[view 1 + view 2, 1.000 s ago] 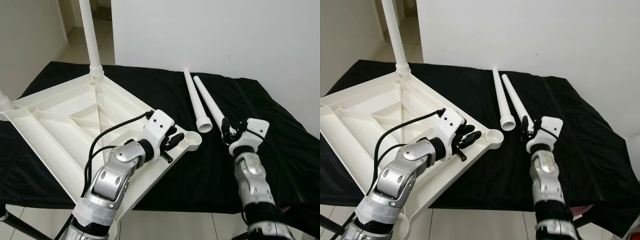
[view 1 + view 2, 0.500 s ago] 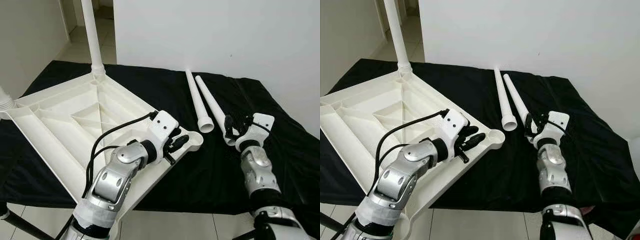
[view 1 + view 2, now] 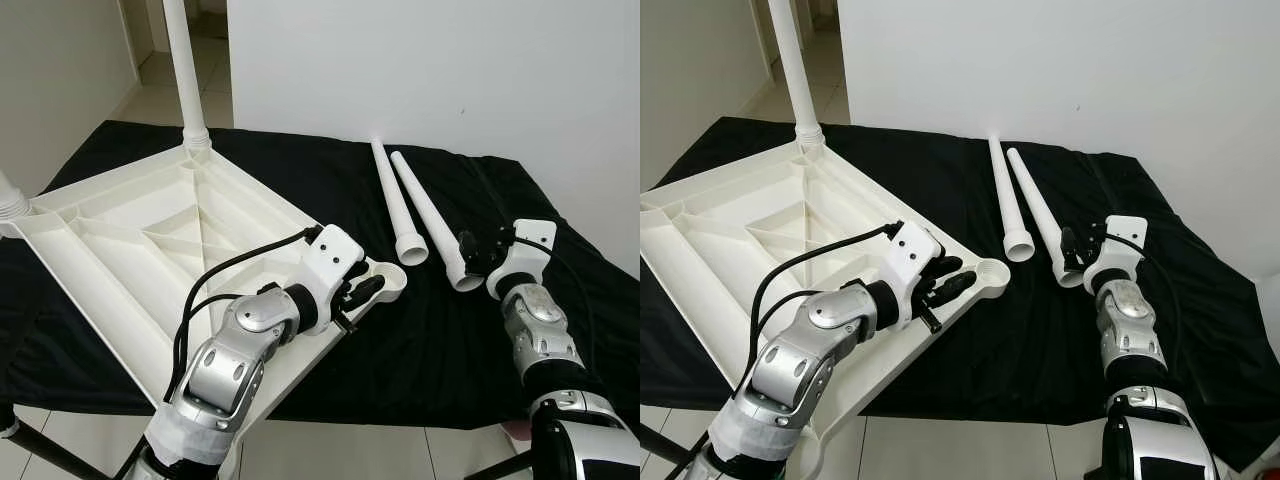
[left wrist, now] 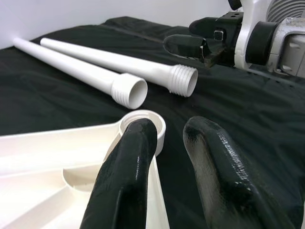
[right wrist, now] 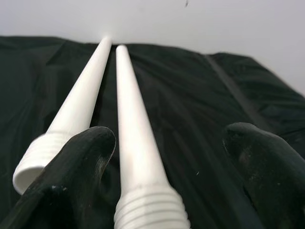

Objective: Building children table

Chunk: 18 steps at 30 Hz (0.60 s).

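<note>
At four o'clock on the black cloth [image 3: 330,180], the right gripper [image 5: 167,167] straddles the nearer loose table leg [image 3: 428,215], fingers wide and empty, best closing just above the threads of this light, stiff, slick tube, while the left gripper [image 4: 167,157], parted and empty, hovers beside the upturned tabletop's corner socket [image 3: 386,278]

No text, label, brand, number or sign could be read anywhere — the surfaces in view carried no legible markings.
</note>
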Motion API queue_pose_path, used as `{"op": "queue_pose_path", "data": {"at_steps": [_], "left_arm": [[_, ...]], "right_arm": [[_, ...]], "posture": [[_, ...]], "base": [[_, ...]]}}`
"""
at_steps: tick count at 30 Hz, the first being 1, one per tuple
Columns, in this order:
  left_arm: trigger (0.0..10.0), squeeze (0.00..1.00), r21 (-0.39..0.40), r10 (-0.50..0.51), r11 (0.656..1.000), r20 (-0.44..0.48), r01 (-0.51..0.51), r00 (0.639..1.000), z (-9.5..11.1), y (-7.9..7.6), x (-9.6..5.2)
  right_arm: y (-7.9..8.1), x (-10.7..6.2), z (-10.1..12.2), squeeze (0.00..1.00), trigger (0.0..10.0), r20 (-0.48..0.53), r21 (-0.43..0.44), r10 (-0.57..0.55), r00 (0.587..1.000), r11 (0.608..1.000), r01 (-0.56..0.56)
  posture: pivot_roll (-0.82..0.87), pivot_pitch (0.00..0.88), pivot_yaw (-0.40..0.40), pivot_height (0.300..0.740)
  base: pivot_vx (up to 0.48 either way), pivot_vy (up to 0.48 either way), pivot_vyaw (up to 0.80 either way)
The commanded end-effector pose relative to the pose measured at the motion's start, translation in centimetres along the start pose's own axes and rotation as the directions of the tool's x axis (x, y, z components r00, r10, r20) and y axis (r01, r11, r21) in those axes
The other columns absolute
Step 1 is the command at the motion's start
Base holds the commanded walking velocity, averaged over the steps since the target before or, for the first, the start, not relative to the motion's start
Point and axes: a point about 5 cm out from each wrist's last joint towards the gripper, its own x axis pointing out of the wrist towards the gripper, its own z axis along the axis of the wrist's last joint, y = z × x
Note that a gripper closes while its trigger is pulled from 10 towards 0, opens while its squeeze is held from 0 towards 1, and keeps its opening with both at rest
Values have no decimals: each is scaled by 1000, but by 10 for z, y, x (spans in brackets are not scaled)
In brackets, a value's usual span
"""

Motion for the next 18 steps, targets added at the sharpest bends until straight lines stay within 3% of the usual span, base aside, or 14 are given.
{"op": "queue_pose_path", "data": {"at_steps": [1,18], "left_arm": [[10000,0,1,32,1000,-11,-32,999,0,-1,-1],[10000,0,-4,32,999,-62,-32,998,-1,-5,-13]], "right_arm": [[-3,0,-1,0,10000,-14,-9,7,1000,1000,-7],[10,11,-1,0,10000,-41,35,111,993,993,-109]], "posture": [[6,50,-82,740],[34,144,-47,740]], "base": [[0,0,0],[0,0,0]]}}
